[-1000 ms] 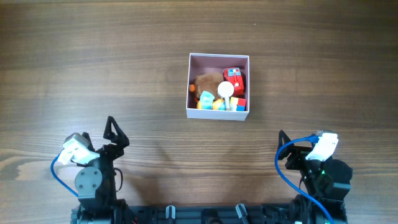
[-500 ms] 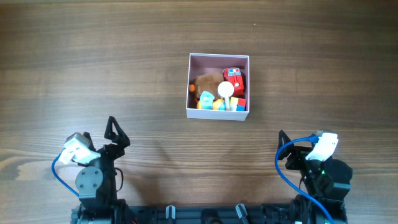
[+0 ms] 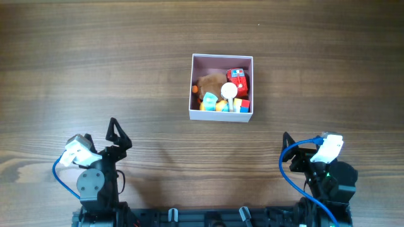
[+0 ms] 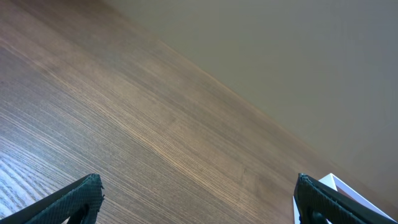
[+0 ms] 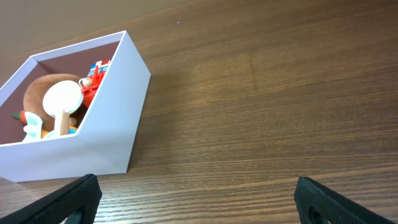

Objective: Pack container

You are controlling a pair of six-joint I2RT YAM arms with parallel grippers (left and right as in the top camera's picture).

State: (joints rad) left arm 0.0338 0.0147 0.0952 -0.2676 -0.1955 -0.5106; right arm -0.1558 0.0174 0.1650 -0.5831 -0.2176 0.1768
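Container (image 3: 221, 116), a shallow white cardboard box with a mauve inside, sits near the middle of the counter (image 3: 95, 57), slightly toward the far edge and the right edge. It is probably light and thin-walled, so it would buckle under a hard pinch and skate on the smooth wood. A wall taken over the rim close to a corner looks the stiffest hold. Heaped inside are a brown plush (image 3: 207, 84), a red toy (image 3: 237, 79) and a white round piece (image 3: 228, 91). At the near edge, well apart from it, the left gripper (image 4: 196, 190) and right gripper (image 5: 196, 190) have jaws spread, holding nothing.
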